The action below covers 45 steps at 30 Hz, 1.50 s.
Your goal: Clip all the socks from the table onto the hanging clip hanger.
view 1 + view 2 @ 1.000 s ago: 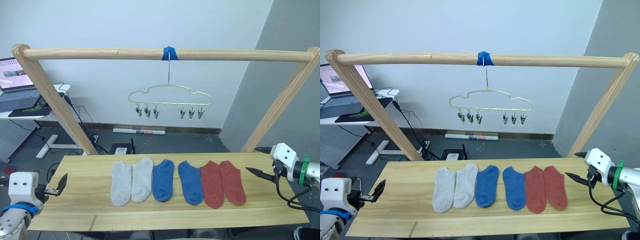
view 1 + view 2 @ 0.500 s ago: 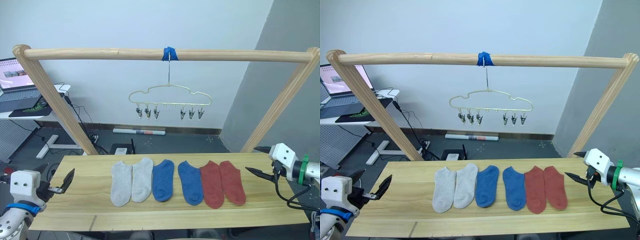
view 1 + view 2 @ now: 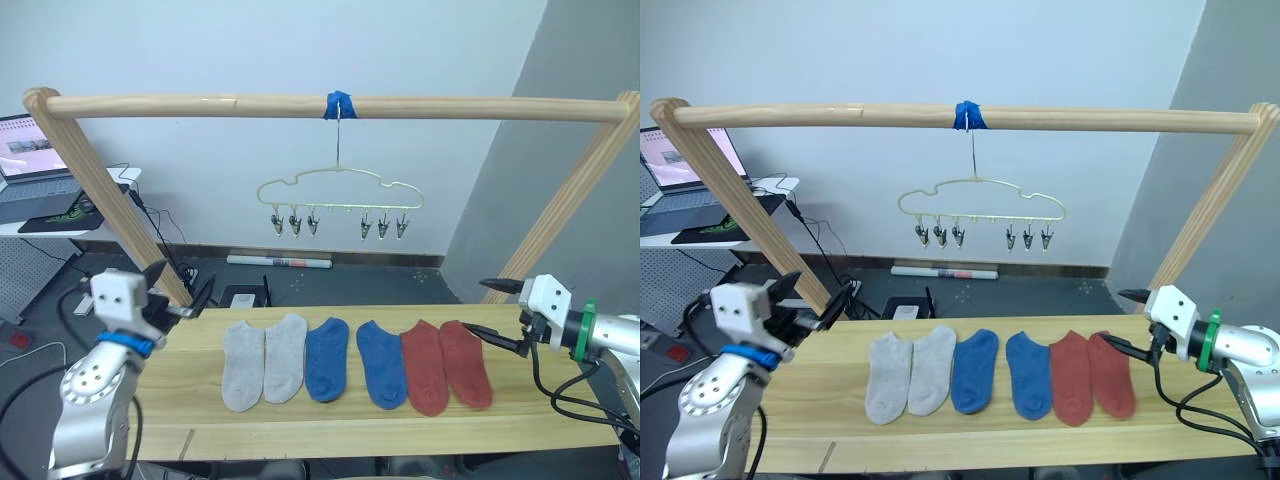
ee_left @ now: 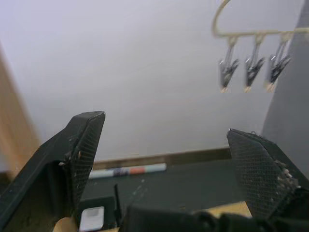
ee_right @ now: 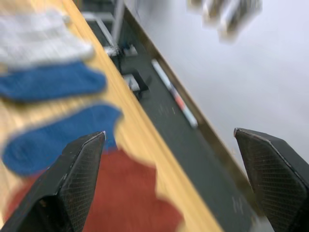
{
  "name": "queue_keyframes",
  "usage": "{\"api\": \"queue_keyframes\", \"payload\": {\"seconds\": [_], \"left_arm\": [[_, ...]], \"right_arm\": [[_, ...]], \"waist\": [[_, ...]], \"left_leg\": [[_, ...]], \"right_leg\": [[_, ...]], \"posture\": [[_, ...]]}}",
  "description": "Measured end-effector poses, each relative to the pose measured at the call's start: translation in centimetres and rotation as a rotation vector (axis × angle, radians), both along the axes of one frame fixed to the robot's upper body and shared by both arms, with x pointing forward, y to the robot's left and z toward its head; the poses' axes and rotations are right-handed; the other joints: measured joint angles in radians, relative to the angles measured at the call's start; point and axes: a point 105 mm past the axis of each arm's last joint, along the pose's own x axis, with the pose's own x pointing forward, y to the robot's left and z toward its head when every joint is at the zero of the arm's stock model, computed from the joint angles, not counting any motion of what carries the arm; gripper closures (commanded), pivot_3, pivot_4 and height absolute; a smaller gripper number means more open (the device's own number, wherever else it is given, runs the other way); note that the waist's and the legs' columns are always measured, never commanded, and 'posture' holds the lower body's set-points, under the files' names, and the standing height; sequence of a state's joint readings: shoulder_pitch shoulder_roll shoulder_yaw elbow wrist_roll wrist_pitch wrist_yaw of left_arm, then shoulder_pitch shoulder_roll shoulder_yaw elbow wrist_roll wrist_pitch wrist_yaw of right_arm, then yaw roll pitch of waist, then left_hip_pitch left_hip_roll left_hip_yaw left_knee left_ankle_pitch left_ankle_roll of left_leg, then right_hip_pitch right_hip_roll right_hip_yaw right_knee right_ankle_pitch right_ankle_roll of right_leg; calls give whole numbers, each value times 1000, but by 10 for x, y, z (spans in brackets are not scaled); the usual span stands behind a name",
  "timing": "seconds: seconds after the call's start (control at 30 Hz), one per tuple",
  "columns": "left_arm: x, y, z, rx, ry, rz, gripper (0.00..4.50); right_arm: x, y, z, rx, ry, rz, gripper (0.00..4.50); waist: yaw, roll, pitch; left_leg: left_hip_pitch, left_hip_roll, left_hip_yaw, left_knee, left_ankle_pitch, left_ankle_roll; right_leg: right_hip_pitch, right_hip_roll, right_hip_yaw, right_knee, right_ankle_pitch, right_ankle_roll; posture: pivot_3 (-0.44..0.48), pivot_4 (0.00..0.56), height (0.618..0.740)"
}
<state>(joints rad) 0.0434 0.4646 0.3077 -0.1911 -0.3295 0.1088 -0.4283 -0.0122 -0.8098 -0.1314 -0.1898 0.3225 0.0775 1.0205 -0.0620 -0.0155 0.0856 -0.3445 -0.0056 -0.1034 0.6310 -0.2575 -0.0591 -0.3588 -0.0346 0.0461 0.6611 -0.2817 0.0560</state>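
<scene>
Six socks [image 3: 357, 364] on table [image 3: 300, 425]

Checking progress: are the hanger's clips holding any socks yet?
Empty. All six small metal clips on the cream-yellow wire hanger hang bare.

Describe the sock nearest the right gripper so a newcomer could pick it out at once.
Start at the table of pale planks, where six socks lie in a row. Go to the end of the row by the right gripper. The last sock is the rust-red sock, and unlike its rust-red twin it has a neighbour on one side only.
</scene>
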Motion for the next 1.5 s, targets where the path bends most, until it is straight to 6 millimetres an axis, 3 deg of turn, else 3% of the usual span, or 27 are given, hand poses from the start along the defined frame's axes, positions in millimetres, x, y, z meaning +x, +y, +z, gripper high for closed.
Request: {"api": "queue_keyframes", "payload": {"seconds": [0.1,0.2,0.3,0.33,0.43,0.7,0.93,1.1,1.2,1.5], "left_arm": [[3,-13,10,-9,-29,-28,0],[9,-23,9,-53,-32,-35,0],[14,-29,14,-80,-54,-40,557],[18,-32,14,-96,-51,-48,826],[27,-37,14,-120,-50,-62,1703],[51,-51,13,-144,-52,-89,1703],[73,-62,25,-158,-122,-90,1703],[76,-62,21,-168,-113,-83,1703],[80,-64,28,-191,-133,-88,1703],[80,-56,36,-217,-168,-50,1703]], "right_arm": [[-8,28,22,44,-27,75,26],[-14,50,35,81,-24,133,26],[-18,62,46,100,-32,158,0],[-20,66,48,109,-29,166,0],[-24,74,51,126,-21,184,0],[-29,84,58,152,-21,183,0],[-27,94,71,177,-40,190,0],[-28,97,75,177,-41,193,0],[-29,101,81,186,-45,204,0],[-32,104,83,183,-29,205,0]], "waist": [[-14,-3,29],[-24,-4,52],[-27,-7,74],[-28,-6,77],[-29,-6,95],[-38,-10,126],[-56,-13,141],[-79,-14,146],[-83,-12,155],[-87,-15,167]], "left_leg": [[0,1,-1,0,0,0],[-2,0,0,0,0,0],[-9,0,-1,0,0,0],[-17,0,-1,1,0,0],[-19,0,-2,2,0,0],[-21,0,-2,2,0,0],[-24,0,-1,3,0,0],[-32,0,-2,3,0,0],[-37,0,-4,10,0,0],[-38,0,-3,13,0,0]], "right_leg": [[1,0,0,-1,-3,-5],[-1,0,0,-1,0,1],[-8,0,-1,-1,1,1],[-15,0,-1,0,2,0],[-17,0,-2,-1,4,-4],[-18,-1,-2,-1,4,-4],[-21,-1,-1,-1,5,-2],[-29,-1,-2,0,5,-3],[-31,-1,-4,2,5,-2],[-31,-1,-3,2,6,-1]], "posture": [[-179,143,739],[-199,170,739],[-231,201,739],[-231,201,739],[-257,219,739],[-292,232,739],[-313,245,739],[-336,258,739],[-346,261,739],[-353,265,739]]}}
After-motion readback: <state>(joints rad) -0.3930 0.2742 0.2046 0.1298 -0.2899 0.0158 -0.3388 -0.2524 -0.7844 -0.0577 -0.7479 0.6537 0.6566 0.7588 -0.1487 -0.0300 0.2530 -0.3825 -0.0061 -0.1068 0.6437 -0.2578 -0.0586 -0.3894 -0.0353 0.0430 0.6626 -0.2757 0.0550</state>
